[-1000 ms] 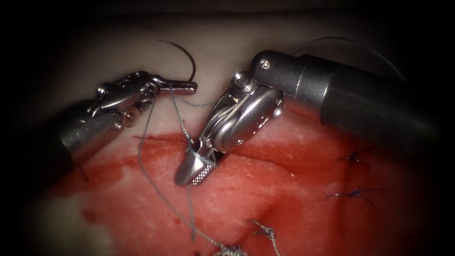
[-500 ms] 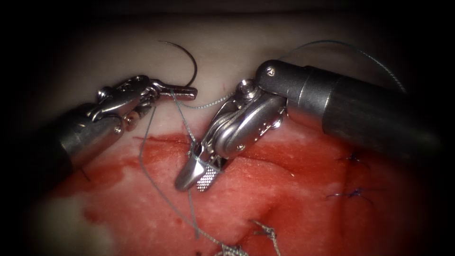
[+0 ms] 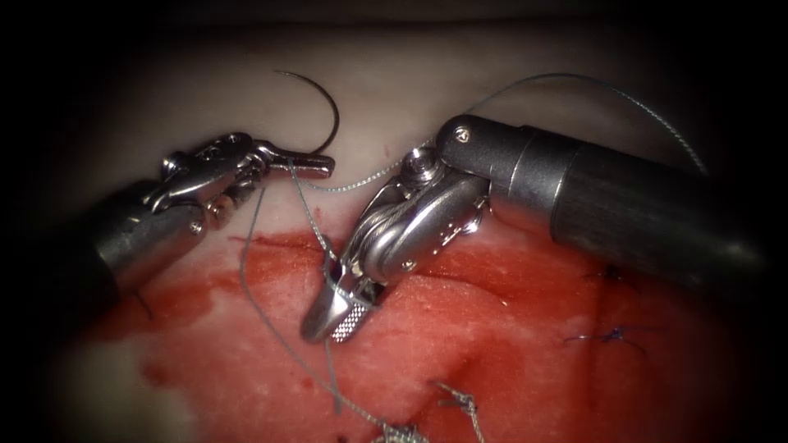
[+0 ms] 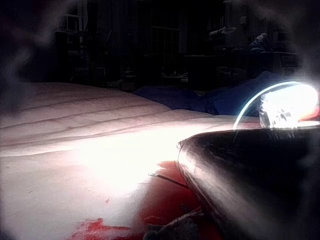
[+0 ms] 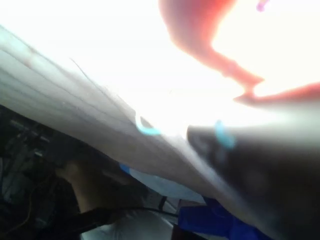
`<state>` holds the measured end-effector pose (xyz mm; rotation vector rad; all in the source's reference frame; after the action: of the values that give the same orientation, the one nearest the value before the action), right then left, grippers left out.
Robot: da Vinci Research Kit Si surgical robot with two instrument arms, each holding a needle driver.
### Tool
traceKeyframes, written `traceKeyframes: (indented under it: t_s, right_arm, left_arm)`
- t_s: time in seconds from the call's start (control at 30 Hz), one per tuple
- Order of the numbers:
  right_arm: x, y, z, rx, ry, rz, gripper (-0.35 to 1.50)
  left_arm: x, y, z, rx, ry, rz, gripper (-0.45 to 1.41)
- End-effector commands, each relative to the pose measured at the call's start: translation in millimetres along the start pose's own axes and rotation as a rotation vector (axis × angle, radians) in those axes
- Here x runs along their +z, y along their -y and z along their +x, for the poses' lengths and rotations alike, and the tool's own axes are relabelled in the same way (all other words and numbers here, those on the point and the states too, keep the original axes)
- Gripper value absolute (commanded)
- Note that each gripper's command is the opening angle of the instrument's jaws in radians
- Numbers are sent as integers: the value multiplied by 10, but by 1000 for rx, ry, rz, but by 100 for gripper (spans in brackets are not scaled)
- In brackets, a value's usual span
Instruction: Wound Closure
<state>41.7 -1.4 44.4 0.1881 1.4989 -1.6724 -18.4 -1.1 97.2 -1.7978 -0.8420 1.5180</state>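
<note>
My left tool [image 3: 316, 166] is shut on the curved needle [image 3: 335, 115] close to its thread end. The needle arcs up and back over the pale tissue and is free of the tissue; a pale loop of thread shows in the left wrist view. Thread [image 3: 310, 213] runs from the left jaws down to the right tool [image 3: 332, 318], which points down at the red cut [image 3: 271, 240]. The right jaws stand slightly open with the serrated face showing. The thread passes by them and comes out below [image 3: 330, 369]. Another strand [image 3: 574, 76] loops over the right shaft.
Red fluid [image 3: 460, 328] covers the near tissue. Dark blue stitches [image 3: 611, 335] sit at the right. A knotted bundle of thread [image 3: 402, 431] lies at the near edge, and a long strand [image 3: 246, 271] curves down to it. The left shaft [image 4: 240, 170] lies over stained tissue.
The left tool has drifted slightly left and down with the needle. The right tool's jaws have narrowed a little, and the thread loop over its shaft has sunk slightly.
</note>
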Motion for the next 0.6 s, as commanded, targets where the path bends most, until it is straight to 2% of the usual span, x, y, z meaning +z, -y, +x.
traceKeyframes:
  t_s: [0.03, 0.27, 0.3, 0.33, 0.37, 0.5, 0.57, 0.6]
  right_arm:
    - [-10, -14, -5, -6, 6, -4, 19]
    - [-8, -17, -4, 6, -2, -9, 21]
    - [-8, -16, -4, 5, -2, -9, 14]
    - [-7, -15, -4, 6, -3, -6, -15]
    - [-7, -15, -5, 4, -1, -9, -33]
    - [-8, -14, -7, 14, -5, -9, -35]
    - [-10, -14, -9, -21, 13, -14, -35]
    - [-13, -16, -11, -94, 39, -32, -35]
  left_arm:
    - [3, 2, 16, 8, -4, -2, -45]
    - [1, -1, 17, 5, -2, -7, -45]
    - [1, -1, 17, 5, -2, -7, -45]
    - [1, -1, 17, 5, -2, -8, -45]
    - [1, -1, 17, 5, -1, -9, -45]
    - [1, -1, 16, 5, 1, -13, -45]
    - [1, -2, 16, 4, 2, -16, -45]
    - [0, -2, 16, 4, 1, -14, -45]
